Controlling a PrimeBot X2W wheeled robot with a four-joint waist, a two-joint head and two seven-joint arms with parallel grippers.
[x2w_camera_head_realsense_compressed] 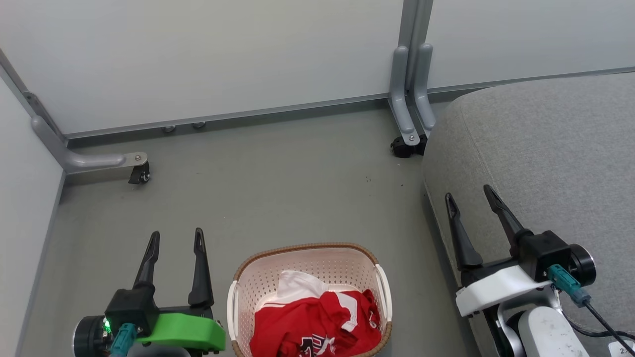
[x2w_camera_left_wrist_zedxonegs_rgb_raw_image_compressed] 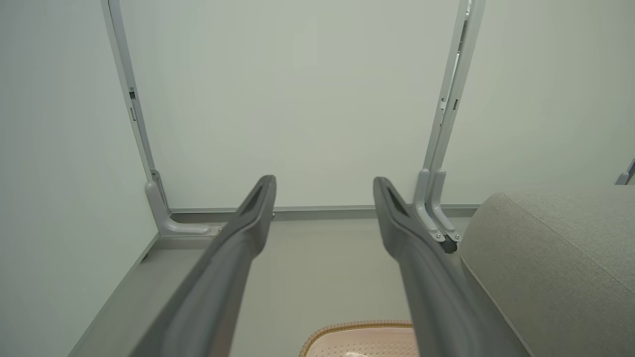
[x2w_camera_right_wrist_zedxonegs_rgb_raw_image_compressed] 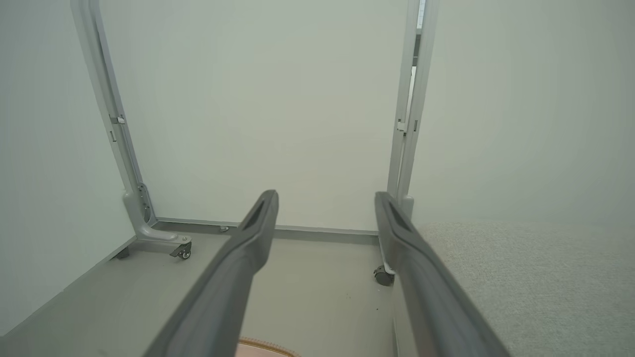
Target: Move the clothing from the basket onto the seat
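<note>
the clothing lies heaped in the near half of the basket, red cloth with white panels and a bit of black-and-white lettering at the bottom edge of my head view. it reads as one crumpled pile; i cannot tell how many garments are in it. there is one basket, standing on the grey floor straight ahead of me, its brown rim rounded and a white handle on each side.

my left gripper hovers just to the left of the basket, fingers pointing forward and slightly up, spread wide with only floor and wall showing between them. my right gripper is raised on the other side, over the near left edge of the seat, fingers tilted a little leftward and likewise spread wide, clear of the fabric. so two grippers, both with jaws apart, the basket between them.

the one seat fills the right side, its rounded edge dropping to the floor near the basket's right handle, with a strip of floor between. ahead, bare floor runs to pale partition panels, which meet in a corner at my left. grey post feet with dark casters stand at two spots along the walls.
</note>
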